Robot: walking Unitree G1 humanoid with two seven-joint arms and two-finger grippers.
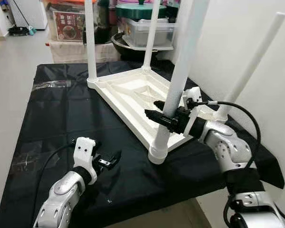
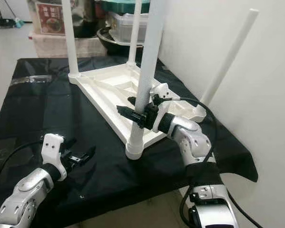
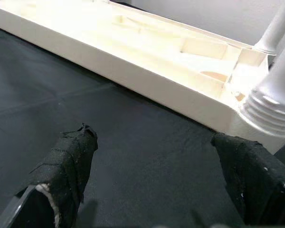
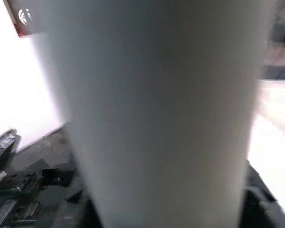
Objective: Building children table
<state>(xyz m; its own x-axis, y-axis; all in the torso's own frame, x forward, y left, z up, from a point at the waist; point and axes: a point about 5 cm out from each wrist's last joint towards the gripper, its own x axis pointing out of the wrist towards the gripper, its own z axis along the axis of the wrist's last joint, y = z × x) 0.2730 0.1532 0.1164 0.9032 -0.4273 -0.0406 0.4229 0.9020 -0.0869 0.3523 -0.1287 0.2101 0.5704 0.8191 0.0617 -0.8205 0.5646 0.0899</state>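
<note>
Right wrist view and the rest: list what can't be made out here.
- Right wrist view: the near table leg is a blur that hides the tabletop behind it.
- Eye views: the near leg's top is cut off by the upper edge; whether its threaded base is fully seated cannot be told.
- The right gripper has one finger hidden behind that leg.
- Back shelf: box label too small to read.

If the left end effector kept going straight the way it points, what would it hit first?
Probably the upturned tabletop's side edge, near the nearest leg's socket. The left end effector is open, bare black cloth between; depth is uncertain.
</note>
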